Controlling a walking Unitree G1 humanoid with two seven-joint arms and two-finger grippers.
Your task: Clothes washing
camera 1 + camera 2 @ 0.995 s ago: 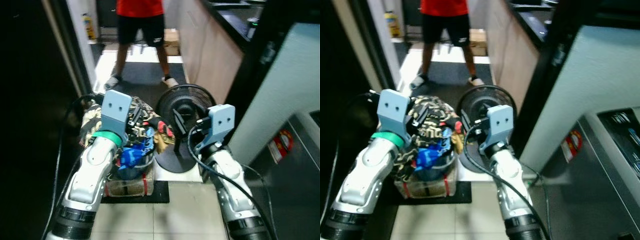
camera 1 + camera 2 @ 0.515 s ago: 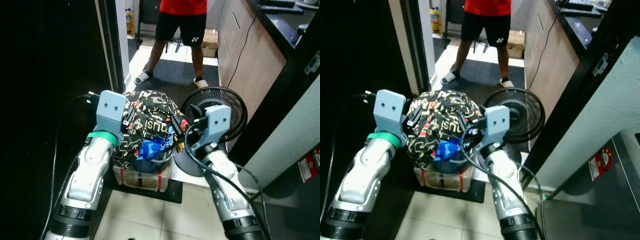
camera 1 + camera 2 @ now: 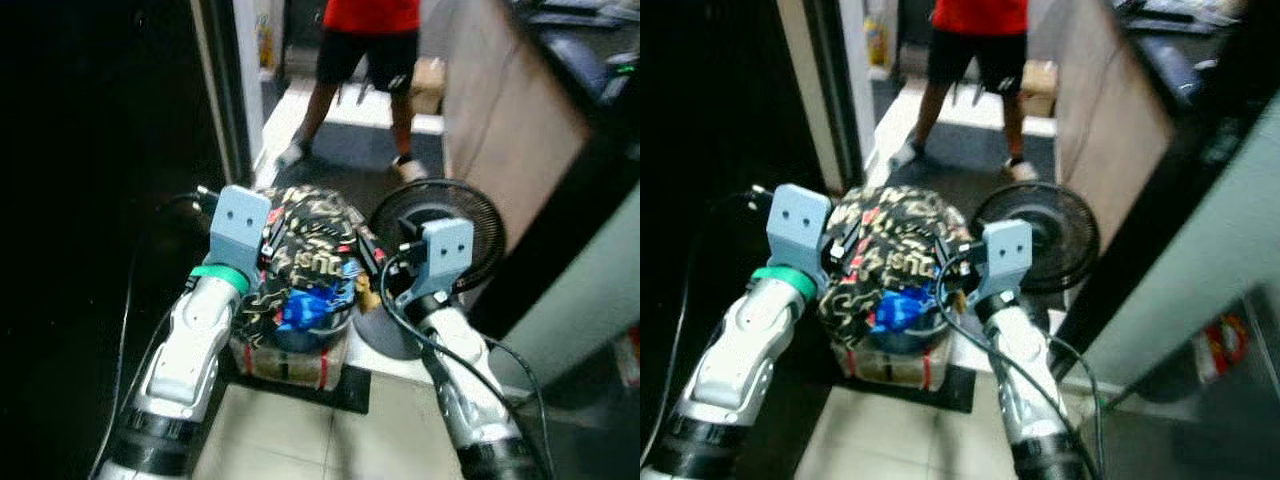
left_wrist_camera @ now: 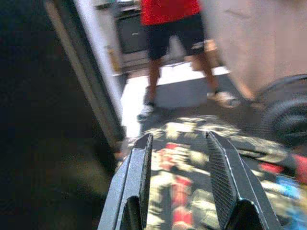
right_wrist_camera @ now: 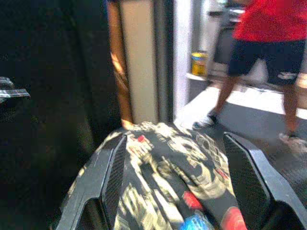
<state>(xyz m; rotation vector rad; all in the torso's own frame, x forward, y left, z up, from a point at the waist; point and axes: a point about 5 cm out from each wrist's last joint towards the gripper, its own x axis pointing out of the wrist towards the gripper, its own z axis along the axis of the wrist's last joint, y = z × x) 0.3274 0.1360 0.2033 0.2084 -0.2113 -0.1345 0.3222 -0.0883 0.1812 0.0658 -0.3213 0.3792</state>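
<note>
We see the left gripper (image 4: 178,191) and right gripper (image 5: 180,191), both spread wide and empty, flanking the black patterned heap of clothes (image 3: 305,262) piled on a clear plastic basket (image 3: 285,362). The heap may spill if only one side is caught, and the black round floor fan (image 3: 437,228) just beside it could be knocked.

The right gripper (image 5: 175,187) is holding its two black fingers (image 5: 108,184) spread wide apart, and a heap of black patterned clothes (image 5: 165,184) with cream and red markings is lying between them; whether the pads are touching the cloth cannot be told. A bit of blue fabric (image 5: 194,223) is showing at the near edge of the heap. Farther off, a person (image 5: 268,52) in a red shirt and dark shorts is standing on a dark grey mat, beside a cream door frame (image 5: 139,62). A yellow container (image 5: 198,63) is sitting far back on the floor.
</note>
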